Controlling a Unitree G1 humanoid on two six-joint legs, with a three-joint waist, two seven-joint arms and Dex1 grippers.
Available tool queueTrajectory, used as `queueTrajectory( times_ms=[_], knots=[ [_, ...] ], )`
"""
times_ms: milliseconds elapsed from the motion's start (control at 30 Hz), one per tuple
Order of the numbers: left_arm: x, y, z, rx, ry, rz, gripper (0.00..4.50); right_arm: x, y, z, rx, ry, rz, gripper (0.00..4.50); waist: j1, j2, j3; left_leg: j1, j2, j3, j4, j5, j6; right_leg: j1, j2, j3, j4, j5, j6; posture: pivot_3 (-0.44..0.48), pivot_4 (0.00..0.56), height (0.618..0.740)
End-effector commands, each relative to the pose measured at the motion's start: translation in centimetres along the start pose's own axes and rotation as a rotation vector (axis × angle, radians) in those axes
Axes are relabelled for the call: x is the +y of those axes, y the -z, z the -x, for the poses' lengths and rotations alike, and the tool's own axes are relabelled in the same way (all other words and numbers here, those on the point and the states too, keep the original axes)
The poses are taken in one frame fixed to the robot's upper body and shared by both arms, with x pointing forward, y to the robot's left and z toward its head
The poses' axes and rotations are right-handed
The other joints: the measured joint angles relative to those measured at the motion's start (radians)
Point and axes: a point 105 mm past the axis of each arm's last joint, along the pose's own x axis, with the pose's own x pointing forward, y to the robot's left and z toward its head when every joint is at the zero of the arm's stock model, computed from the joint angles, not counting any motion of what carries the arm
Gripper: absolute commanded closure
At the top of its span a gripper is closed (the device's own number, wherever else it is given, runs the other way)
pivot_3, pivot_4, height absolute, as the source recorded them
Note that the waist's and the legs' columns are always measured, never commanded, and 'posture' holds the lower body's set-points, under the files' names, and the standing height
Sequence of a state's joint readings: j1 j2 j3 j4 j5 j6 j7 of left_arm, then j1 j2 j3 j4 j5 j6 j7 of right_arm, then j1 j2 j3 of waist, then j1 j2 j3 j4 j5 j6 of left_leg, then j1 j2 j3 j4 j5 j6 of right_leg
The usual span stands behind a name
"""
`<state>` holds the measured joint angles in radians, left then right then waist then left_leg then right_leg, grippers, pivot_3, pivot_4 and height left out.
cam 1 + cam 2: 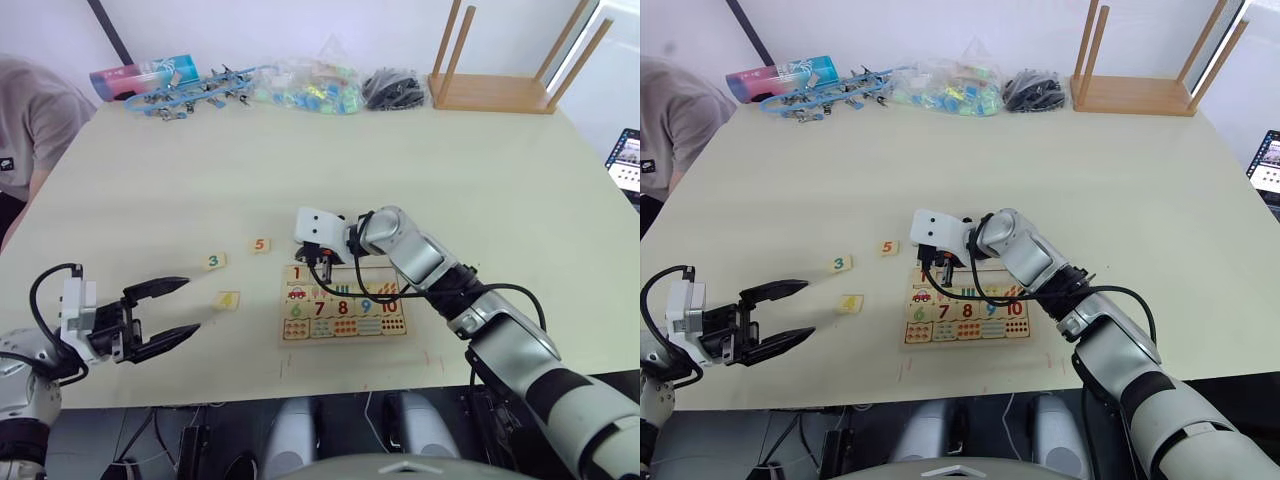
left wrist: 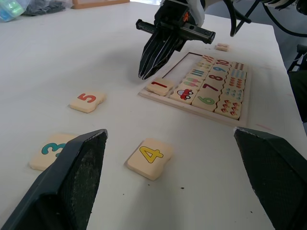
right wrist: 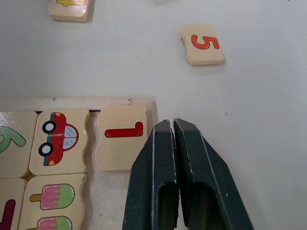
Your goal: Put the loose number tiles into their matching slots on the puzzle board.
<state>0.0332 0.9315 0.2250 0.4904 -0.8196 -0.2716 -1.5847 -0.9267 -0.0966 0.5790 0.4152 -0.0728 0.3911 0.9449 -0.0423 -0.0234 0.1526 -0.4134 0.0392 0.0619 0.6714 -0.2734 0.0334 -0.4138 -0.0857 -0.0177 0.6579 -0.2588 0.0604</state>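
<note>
— Where are the loose tiles found?
— Tile 1 [image 3: 121,137] is seated at the puzzle board's [image 1: 345,330] corner slot, beside the right hand [image 3: 172,125], whose fingers are pressed together, empty. Tiles 3 [image 1: 214,261], 4 [image 1: 228,299] and 5 [image 1: 260,244] lie on the table [image 1: 480,180].
— Which hand is nearer?
— The left hand [image 1: 176,312], spread wide; tile 4 lies just ahead.
</note>
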Motion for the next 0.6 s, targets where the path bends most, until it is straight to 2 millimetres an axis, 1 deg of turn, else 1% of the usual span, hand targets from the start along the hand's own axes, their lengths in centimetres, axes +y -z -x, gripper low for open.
queueTrajectory(
  times_ms=[33, 600],
  knots=[
    [-0.18, -0.73, 0.15, -0.005, 0.033, -0.031, 0.0, 0.06, -0.84, -0.13, -0.029, -0.006, 0.031, 4.39, 0.0, 0.0, 0.0, 0.0, 0.0, 0.0, 0.0, 0.0, 0.0, 0.0, 0.0, 0.0, 0.0, 0.0, 0.0, 0.0, 0.15, 0.737],
    [-0.27, -0.7, 0.27, -0.004, 0.031, -0.028, 0.0, 0.63, -0.73, -0.38, -0.028, -0.04, 0.048, 4.39, 0.0, 0.0, 0.0, 0.0, 0.0, 0.0, 0.001, 0.0, 0.0, 0.0, 0.0, 0.0, 0.001, 0.0, 0.0, 0.0, 0.15, 0.737]
  ],
)
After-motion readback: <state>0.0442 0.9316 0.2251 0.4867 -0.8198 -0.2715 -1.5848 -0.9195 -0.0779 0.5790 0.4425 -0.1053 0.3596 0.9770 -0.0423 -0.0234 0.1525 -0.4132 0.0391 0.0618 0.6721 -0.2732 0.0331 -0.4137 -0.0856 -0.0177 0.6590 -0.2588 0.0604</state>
